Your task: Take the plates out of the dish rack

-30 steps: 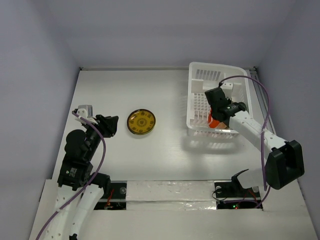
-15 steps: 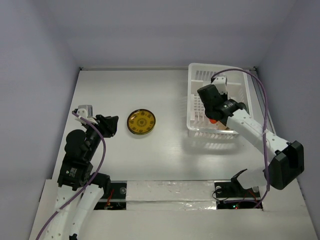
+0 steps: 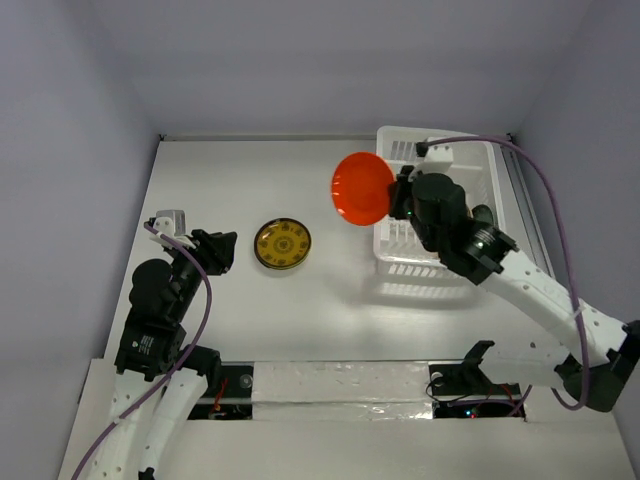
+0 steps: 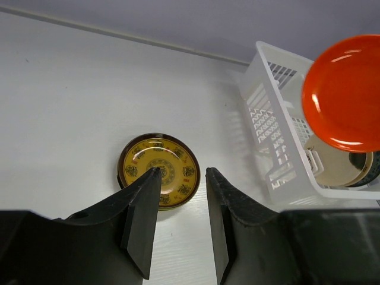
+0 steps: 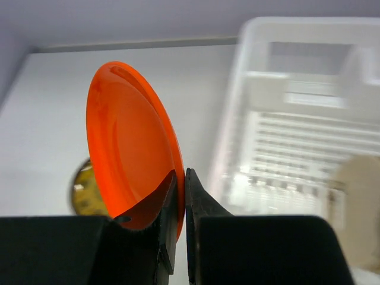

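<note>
My right gripper (image 3: 398,196) (image 5: 181,175) is shut on the rim of an orange-red plate (image 3: 360,188) (image 5: 127,139) (image 4: 344,89), held on edge in the air over the left wall of the white dish rack (image 3: 420,262) (image 4: 261,119) (image 5: 297,113). More plates lie in the rack: a cream one (image 4: 329,169), with a dark one and a teal patterned one showing at its edge. A yellow patterned plate with a dark rim (image 3: 282,244) (image 4: 158,171) lies flat on the table. My left gripper (image 3: 226,252) (image 4: 181,172) hovers open and empty just left of that plate.
The rack stands at the back right of the white table (image 3: 300,320), close to the right wall. A purple cable (image 3: 545,200) arcs over the rack. A taped seam (image 3: 340,385) runs along the near edge between the arm bases.
The right arm has lifted the orange-red plate out of the rack and carried it up and left past the rack's left wall. The left arm has not moved.
</note>
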Controlling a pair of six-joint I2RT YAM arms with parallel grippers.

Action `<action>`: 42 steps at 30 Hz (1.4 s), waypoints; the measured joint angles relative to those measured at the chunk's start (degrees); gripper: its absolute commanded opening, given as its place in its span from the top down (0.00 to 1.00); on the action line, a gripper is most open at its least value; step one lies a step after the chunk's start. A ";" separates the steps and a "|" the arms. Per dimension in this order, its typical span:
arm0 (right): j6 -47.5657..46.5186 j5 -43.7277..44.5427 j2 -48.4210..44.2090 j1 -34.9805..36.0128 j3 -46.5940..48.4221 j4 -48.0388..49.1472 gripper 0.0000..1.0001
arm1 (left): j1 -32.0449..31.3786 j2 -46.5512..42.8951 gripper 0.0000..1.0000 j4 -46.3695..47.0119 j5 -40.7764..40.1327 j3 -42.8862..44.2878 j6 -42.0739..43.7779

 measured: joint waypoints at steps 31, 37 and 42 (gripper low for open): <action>19.28 -25.88 45.20 4.09 9.84 18.01 0.61 | 0.00 0.00 0.66 0.00 -0.04 0.00 0.00; 19.12 -24.92 45.18 4.04 9.57 17.64 0.41 | 0.00 0.00 0.66 0.00 -0.02 0.00 0.00; 17.22 -23.30 43.98 4.04 9.57 14.10 0.40 | 0.00 0.00 0.66 0.00 -0.04 0.00 0.00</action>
